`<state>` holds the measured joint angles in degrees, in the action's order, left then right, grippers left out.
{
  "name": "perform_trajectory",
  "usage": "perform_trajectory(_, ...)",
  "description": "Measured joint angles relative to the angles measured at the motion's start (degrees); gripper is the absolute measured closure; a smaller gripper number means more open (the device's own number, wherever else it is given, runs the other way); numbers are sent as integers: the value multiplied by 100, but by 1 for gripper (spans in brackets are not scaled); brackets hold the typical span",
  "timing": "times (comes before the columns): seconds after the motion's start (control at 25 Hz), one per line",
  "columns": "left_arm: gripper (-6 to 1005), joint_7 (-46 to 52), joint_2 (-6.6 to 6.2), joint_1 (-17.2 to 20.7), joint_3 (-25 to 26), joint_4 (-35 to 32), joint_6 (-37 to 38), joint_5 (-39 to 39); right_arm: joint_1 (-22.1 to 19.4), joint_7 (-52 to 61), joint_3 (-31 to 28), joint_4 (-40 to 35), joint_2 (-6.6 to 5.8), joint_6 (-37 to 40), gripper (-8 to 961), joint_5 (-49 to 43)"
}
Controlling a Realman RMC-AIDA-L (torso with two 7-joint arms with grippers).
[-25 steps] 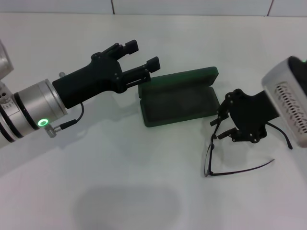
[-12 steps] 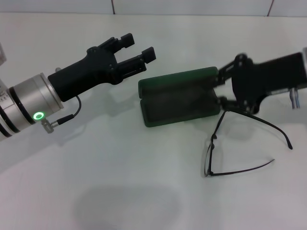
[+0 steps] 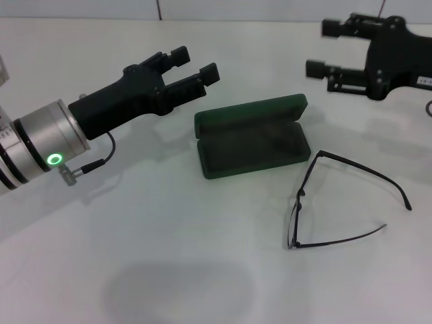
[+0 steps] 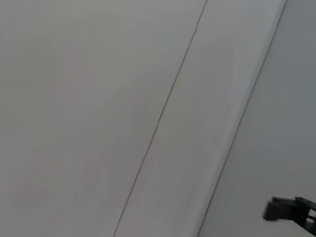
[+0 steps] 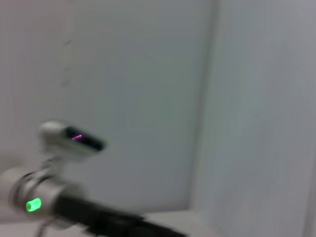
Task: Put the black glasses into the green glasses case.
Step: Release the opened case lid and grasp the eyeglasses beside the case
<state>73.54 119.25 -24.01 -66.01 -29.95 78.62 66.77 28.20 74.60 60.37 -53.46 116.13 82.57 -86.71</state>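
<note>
Above table: right gripper (image 3: 322,47) raised (jaws open).

We see a white table (image 3: 202,283) with a smooth matte top under soft, even light. At its far edge stands a pale tiled wall (image 3: 270,9) with thin dark joints. A faint shadow lies near us.

dark green case (image 3: 251,137), black glasses (image 3: 337,202)
</note>
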Motion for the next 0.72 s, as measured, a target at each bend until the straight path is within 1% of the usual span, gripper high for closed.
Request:
perform_trajectory(0.12,106,-34,9,-1,1,9,-4,3,-340,-310,557,-113,-1,-541,287,467)
perform_trajectory(0.28,106,-50,21,1,1,28,-5,-21,-550,-807,1209,-230,4,-1283,256,631)
perform_trajectory(0.36,106,-96,35,2,1,10,-5,-55,-648,-1143,1549,-243,5,-1790,241,981)
perform_trajectory(0.48,106,-184,43,8,1,36,-5,-188,-778,-1684,2034,-327,5,-2535,273,1702)
perform_trajectory(0.56,106,-241,37,24,1,55,-5,-271,-784,-2133,2283,-449,-4,-2747,295,1804)
perform_trajectory(0.64,106,-280,30,30,1,56,-5,-288,-734,-2333,2468,-552,-35,-2783,316,1654)
perform_trajectory(0.68,106,-302,30,29,1,56,-5,-289,-695,-2332,2542,-653,-52,-2804,327,1450)
perform_trajectory(0.72,106,-325,29,28,1,57,-6,-291,-642,-2177,2569,-837,-64,-2820,334,1044)
